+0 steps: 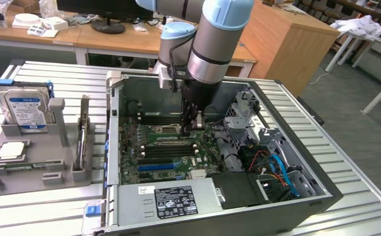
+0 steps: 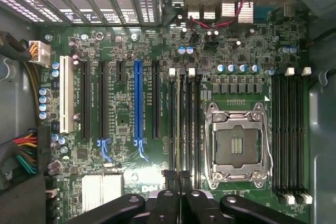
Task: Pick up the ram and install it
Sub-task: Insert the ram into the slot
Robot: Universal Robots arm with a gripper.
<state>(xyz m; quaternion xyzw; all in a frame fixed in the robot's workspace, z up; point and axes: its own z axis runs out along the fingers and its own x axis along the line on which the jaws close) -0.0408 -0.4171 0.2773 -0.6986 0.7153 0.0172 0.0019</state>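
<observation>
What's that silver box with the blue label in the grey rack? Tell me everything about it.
The hard drive is a flat silver metal slab with a blue-white label, framed by blue plastic side rails. It stands upright in a slot of the grey holder at the exterior view's left, apart from the open computer case.

Bright, even room light with soft shadows

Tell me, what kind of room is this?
Probably a robotics lab or computer workshop: a robot arm reaches into an open computer case, a hard drive stands in a holder, and office desks sit behind.
</observation>
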